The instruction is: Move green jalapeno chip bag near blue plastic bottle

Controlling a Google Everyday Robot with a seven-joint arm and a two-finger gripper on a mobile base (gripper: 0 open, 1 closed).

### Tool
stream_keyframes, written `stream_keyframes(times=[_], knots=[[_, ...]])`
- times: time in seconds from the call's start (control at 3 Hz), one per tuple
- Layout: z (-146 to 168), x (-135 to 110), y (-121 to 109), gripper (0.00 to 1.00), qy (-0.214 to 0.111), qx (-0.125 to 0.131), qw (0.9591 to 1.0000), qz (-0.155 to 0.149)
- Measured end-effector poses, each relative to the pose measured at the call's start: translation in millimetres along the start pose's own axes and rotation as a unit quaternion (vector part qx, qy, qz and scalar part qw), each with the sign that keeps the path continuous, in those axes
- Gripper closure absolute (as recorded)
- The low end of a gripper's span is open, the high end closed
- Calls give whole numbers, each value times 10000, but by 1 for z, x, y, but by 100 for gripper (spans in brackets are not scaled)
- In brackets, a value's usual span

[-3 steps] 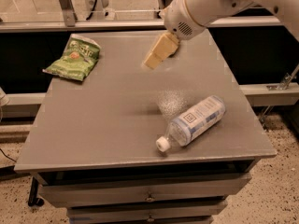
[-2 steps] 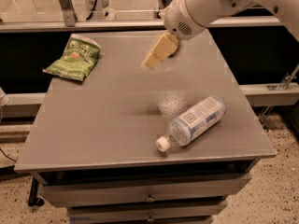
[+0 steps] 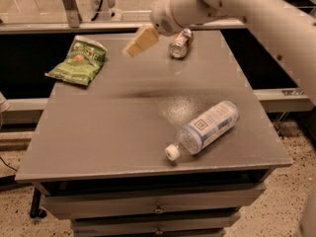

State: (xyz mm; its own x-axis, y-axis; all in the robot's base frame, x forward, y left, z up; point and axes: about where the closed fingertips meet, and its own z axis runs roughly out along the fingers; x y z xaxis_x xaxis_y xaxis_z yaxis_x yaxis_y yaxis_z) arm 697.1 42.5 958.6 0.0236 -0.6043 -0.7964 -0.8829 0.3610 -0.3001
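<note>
My gripper (image 3: 139, 41) hangs over the far edge of the table (image 3: 98, 132), touching nothing; spread or closed, I cannot tell. The green jalapeno chip bag (image 3: 78, 61) lies at the far left corner, the blue plastic bottle (image 3: 203, 130) toward the front right.

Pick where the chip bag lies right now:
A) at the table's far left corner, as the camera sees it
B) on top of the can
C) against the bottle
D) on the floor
A: the chip bag lies flat at the table's far left corner, well apart from the bottle near the front right, while the gripper hovers above the far middle, between bag and can.
</note>
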Motion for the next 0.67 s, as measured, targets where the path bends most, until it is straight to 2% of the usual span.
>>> stream_keyframes(times=[0.33,0.67], knots=[[64,-25,-25,0,-519,-112,9982,266],[127,-48,-25,0,-927,-534,9925,595]])
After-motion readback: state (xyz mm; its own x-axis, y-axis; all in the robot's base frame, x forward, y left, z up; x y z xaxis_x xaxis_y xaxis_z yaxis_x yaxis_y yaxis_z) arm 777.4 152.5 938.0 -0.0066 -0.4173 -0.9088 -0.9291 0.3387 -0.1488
